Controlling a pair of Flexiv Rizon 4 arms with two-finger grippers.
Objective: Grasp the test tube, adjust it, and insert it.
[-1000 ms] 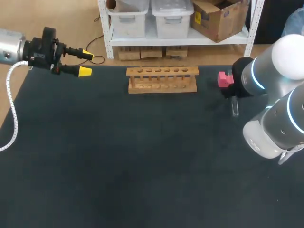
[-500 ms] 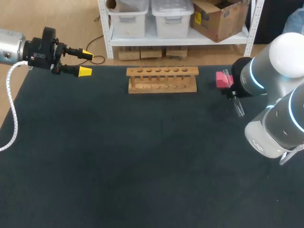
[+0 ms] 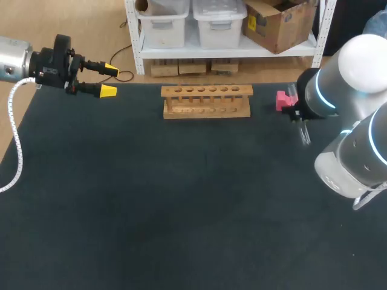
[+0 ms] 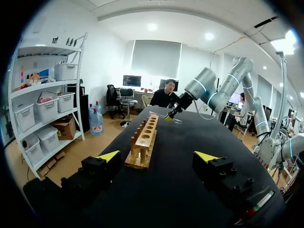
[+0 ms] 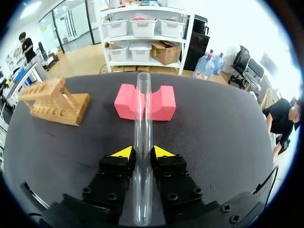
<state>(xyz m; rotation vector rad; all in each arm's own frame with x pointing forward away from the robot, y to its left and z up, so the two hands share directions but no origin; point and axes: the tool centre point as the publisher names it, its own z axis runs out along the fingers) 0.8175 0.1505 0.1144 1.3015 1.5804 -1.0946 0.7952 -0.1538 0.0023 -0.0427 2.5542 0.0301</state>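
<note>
My right tool [image 5: 141,153] pinches the light, slippery, breakable test tube [image 5: 142,109] across its barrel, likely needing gentle pressure; my left tool [image 4: 156,159] gapes empty.

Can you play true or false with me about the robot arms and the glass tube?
1. The right gripper is shut on the test tube. True.
2. The test tube stands in the wooden rack. False: the right gripper holds it, away from the wooden rack.
3. The left gripper is open and holds nothing. True.
4. The foam block is blue. False: it is pink.
</note>
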